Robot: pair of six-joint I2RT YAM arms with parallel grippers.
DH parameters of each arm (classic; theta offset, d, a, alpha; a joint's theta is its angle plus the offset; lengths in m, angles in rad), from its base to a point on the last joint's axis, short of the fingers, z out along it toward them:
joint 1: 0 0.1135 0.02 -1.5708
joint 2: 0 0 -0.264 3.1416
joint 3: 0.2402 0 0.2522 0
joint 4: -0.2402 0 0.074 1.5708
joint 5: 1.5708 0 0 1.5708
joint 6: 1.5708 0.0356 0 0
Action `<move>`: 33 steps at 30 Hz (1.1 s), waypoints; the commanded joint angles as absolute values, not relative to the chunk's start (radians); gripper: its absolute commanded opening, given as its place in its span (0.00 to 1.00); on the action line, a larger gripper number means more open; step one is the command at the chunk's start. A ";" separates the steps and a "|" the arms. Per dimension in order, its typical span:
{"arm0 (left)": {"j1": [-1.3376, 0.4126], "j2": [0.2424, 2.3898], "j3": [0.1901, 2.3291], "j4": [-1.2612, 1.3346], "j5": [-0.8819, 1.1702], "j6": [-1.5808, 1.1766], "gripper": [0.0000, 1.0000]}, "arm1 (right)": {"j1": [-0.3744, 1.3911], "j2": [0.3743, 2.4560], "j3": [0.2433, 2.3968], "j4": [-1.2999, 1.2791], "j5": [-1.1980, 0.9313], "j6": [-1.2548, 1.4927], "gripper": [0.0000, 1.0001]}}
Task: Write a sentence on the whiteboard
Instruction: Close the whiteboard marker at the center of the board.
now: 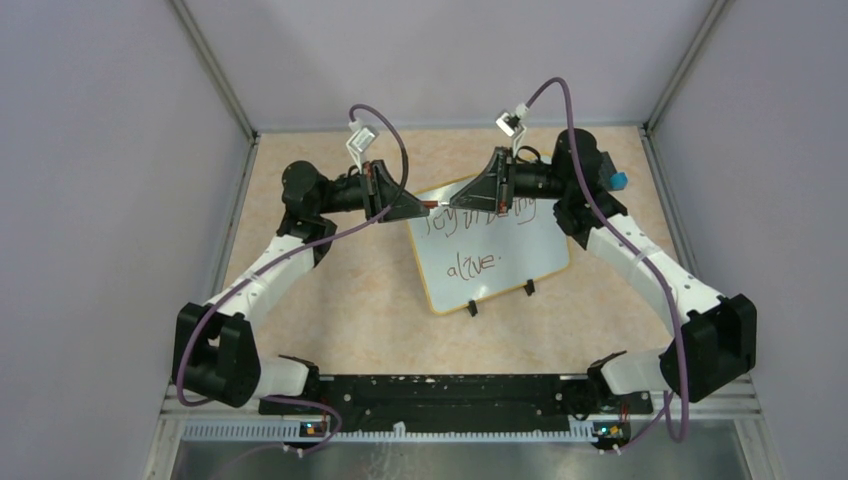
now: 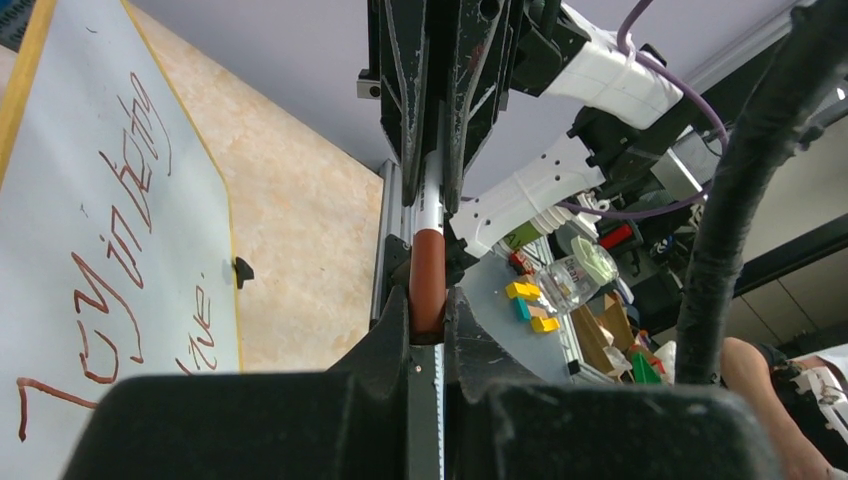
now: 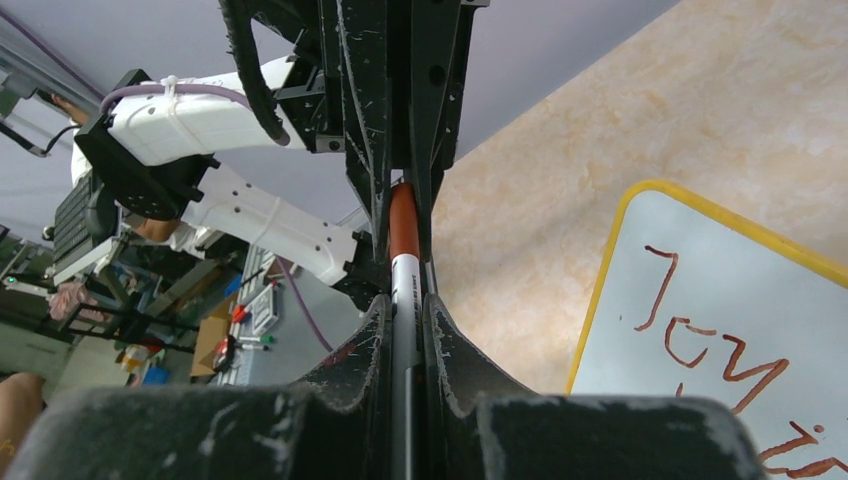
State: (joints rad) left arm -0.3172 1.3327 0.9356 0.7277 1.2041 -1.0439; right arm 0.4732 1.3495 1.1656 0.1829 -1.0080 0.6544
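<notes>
- Closest to you, the whiteboard (image 1: 505, 268) stands leaning back on the table (image 1: 340, 290), turned a little, with its clip feet (image 1: 472, 308) on the near edge.
- The sentence (image 1: 470, 264) sits on it in two lines and ends in a full stop. It looks complete, so I judge the step in hand to be capping the pen.
- Above the board's far edge, your left gripper (image 2: 428, 335) is clamped tight on the reddish-brown cap (image 2: 428, 275).
- Facing it, your right gripper (image 3: 405, 315) is clamped tight on the white barrel (image 3: 404, 285).
- Cap and barrel look lined up and joined, but I cannot tell how far the cap is on. Push straight along that line without twisting, and stay lifted off the writing so nothing smears.
- Release one side only once the cap is seated.
</notes>
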 commanded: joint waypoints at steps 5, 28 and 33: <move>-0.478 1.379 1.001 0.711 1.164 -0.992 0.00 | 0.653 1.400 1.237 0.201 -1.017 0.612 0.00; -0.226 1.239 1.270 -0.135 1.177 -0.334 0.67 | 0.447 1.295 1.290 -0.029 -0.961 0.463 0.00; -0.217 1.285 1.511 -0.637 1.061 0.148 0.70 | 0.440 1.287 1.298 -0.096 -0.978 0.413 0.00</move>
